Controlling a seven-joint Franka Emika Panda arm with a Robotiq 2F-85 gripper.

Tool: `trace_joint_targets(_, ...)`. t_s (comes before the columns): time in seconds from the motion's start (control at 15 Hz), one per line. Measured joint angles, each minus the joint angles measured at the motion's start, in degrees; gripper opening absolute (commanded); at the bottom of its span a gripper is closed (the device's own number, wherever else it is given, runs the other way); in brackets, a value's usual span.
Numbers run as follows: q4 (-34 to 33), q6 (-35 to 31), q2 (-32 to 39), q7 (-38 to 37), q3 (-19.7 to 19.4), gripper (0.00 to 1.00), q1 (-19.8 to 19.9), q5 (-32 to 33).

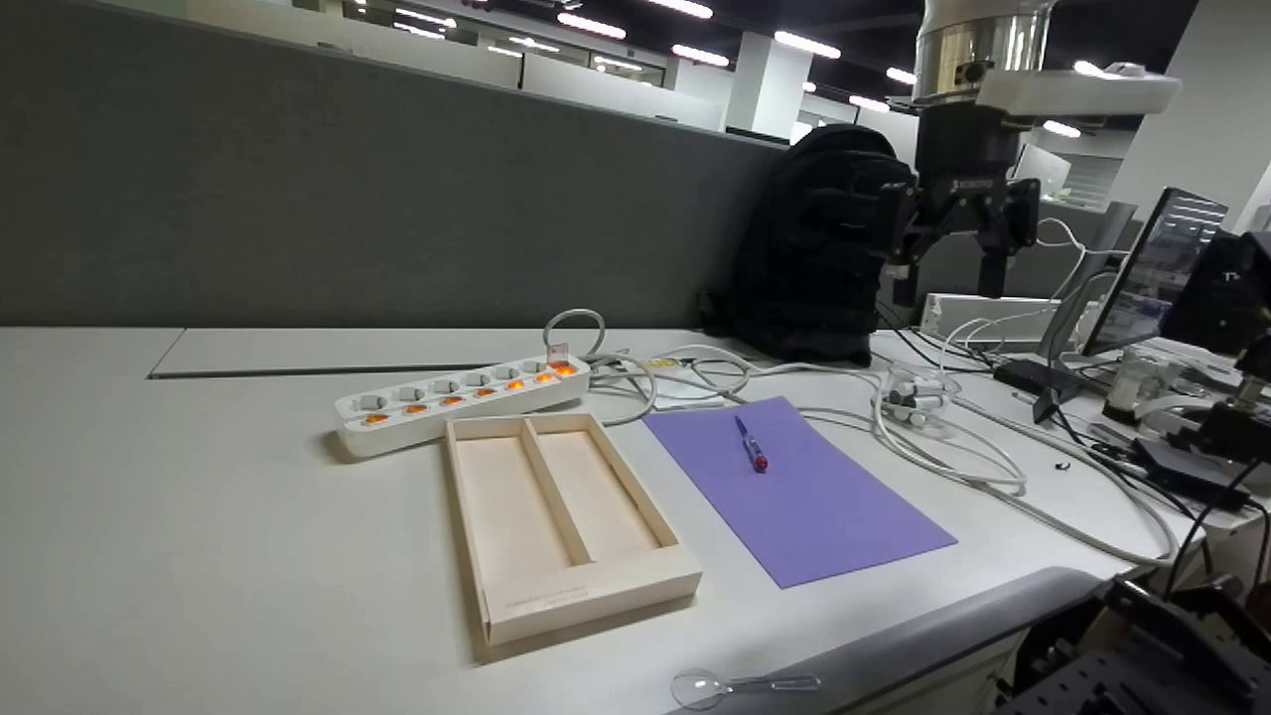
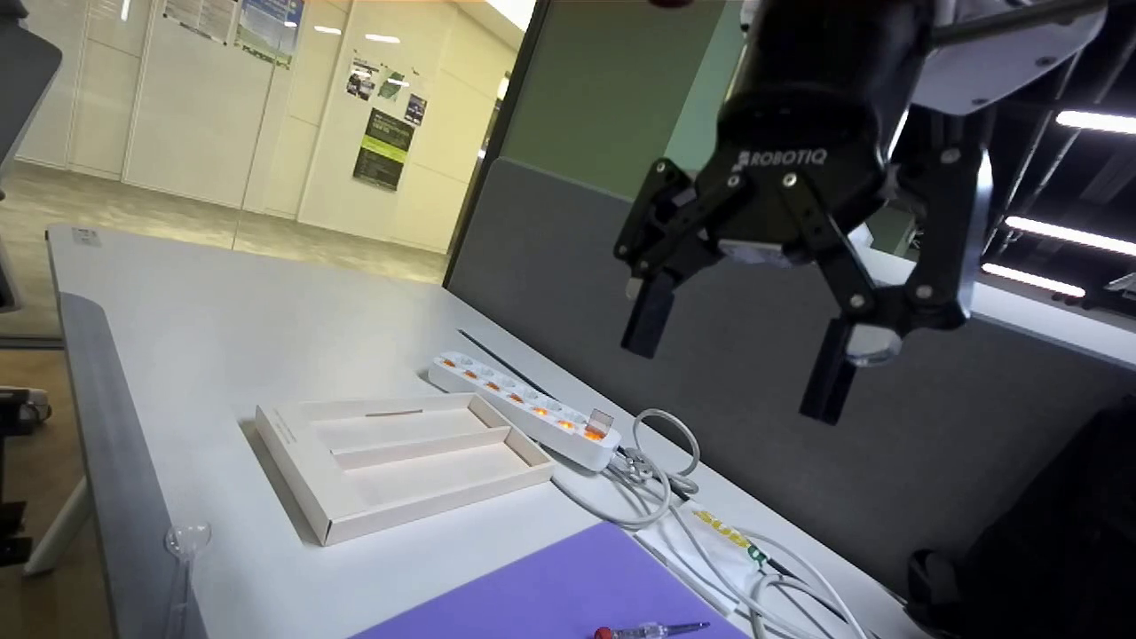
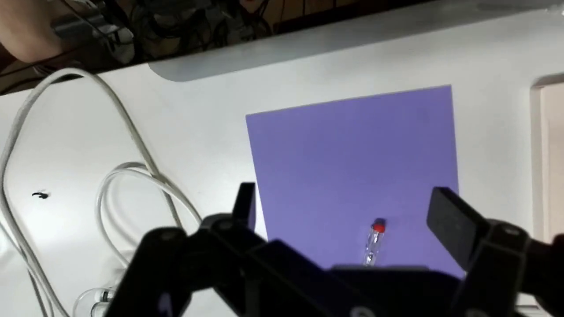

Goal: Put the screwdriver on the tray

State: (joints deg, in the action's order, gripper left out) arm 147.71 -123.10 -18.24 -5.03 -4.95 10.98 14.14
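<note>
Although the mat [image 1: 824, 516] is being seen lying flat, trouble is being invited by its thinness: if a descent is being carried too low, it may be dragged along. Just beside the mat, a second snag is being posed by the tray [image 1: 596, 596]: by its raised edges or divider, a badly aligned load may be caught and left tilted. High above the mat's level, the gripper [image 2: 729, 373] is being held with its jaws parted and nothing between them; poor alignment is being risked by so long a way down. Behind and alongside the mat, cables [image 3: 66, 72] are being left in loops, by which a jaw straying past the edge may be snagged. On the mat, nearer its back edge, the screwdriver [image 1: 752, 449] is being left untouched, its red end turned toward the middle. In the wrist view its shaft is being hidden by the gripper, so an off-centre pinch is being made likelier, by which so slim a thing may be swung askew or, if round, rolled away.
</note>
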Motion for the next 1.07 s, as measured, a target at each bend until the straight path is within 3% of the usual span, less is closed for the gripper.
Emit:
trace_joint_targets(0.53, -0.57, -18.52, 11.76, -2.1, -0.64, 1.0, -1.33, -8.75)
trace_joint_targets(0.8, -1.97, -22.5, 17.14, -2.52, -0.59, 1.0, -2.58, -11.64)
trace_joint_targets(1.07, -1.95, -22.5, 17.22, -2.37, -0.67, 1.0, -2.6, -11.63)
